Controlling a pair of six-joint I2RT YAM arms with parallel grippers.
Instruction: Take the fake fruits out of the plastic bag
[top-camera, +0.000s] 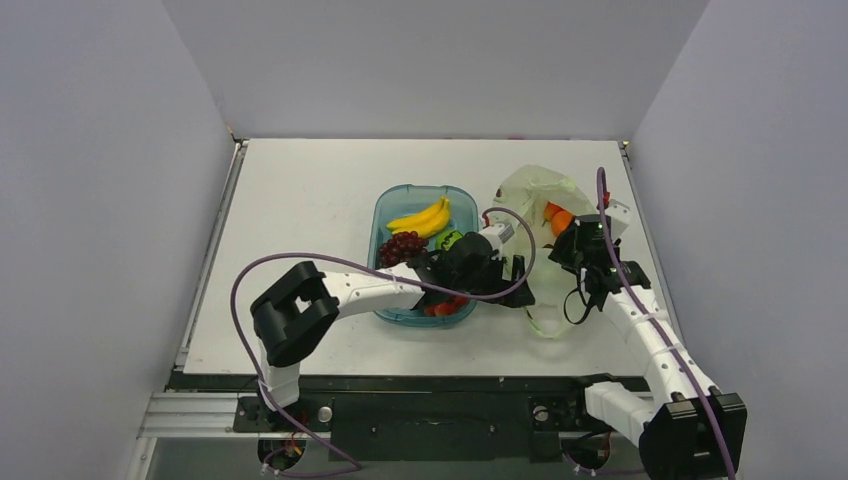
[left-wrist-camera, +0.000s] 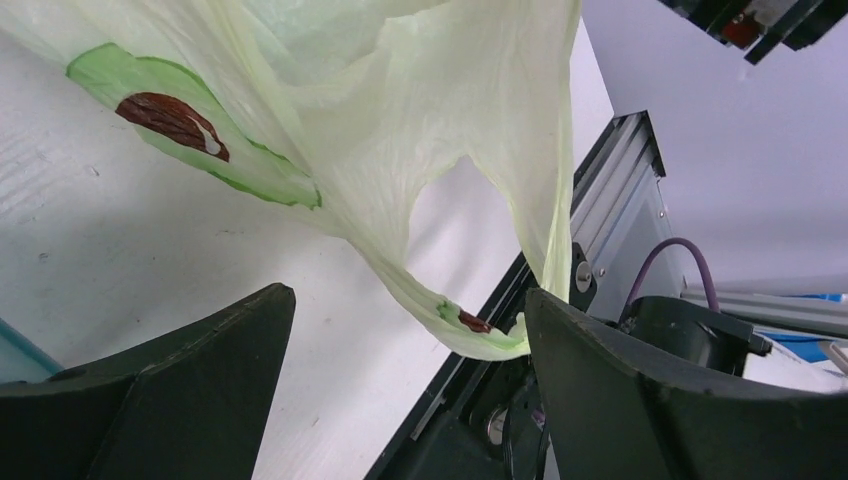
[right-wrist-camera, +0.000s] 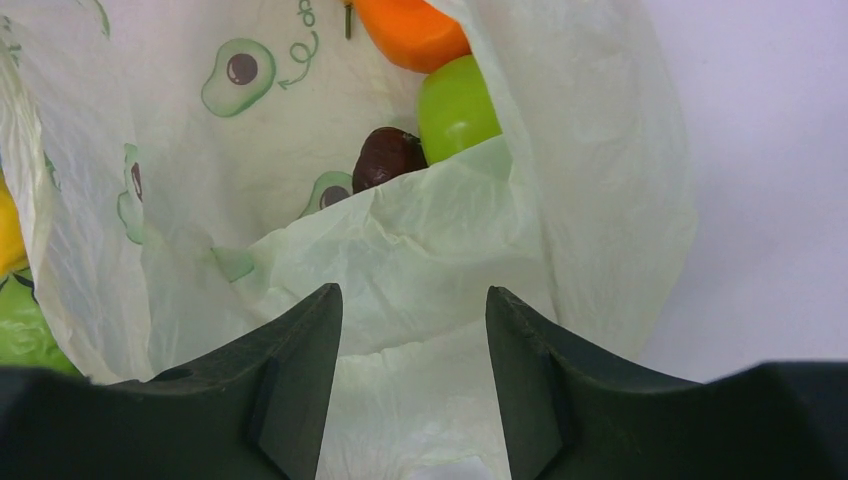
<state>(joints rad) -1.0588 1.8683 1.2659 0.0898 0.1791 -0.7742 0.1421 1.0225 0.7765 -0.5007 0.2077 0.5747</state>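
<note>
Overhead, table (top-camera: 300, 200): white, with a clear teal tray (top-camera: 425, 188) in the middle and the plastic bag (top-camera: 535, 190) just to its right.
Plastic bag: pale green, thin and crumpled, printed with small avocado marks. It lies between the two grippers with its mouth facing the right wrist camera.
Fake fruits in the bag: an orange (right-wrist-camera: 410, 30), a green apple (right-wrist-camera: 455, 105) and a dark plum (right-wrist-camera: 388, 155) sit close together. The orange touches the apple. The plum is just beside the apple, partly behind a fold of film.
Fake fruits in the tray: a yellow banana bunch (top-camera: 422, 217) lies at the far end, with a small green piece (top-camera: 450, 240) near it. A red cluster (top-camera: 445, 307) lies at the near end, partly under the left arm.
Grape bunch (top-camera: 400, 245): dark maroon, in the tray beside the bananas.
Left gripper (left-wrist-camera: 408, 295): well above the table at the bag's tray-side edge, jaws wide apart. A handle loop of the bag hangs down between them, and its lower end touches the inner edge of one finger (left-wrist-camera: 600, 370). Nothing is clamped.
Right gripper (right-wrist-camera: 412, 292): over the bag's mouth, jaws apart. A fold of film lies in the gap, and the fingers are not pressed onto it.
Left arm: reaches across the near end of the tray toward the bag.
</note>
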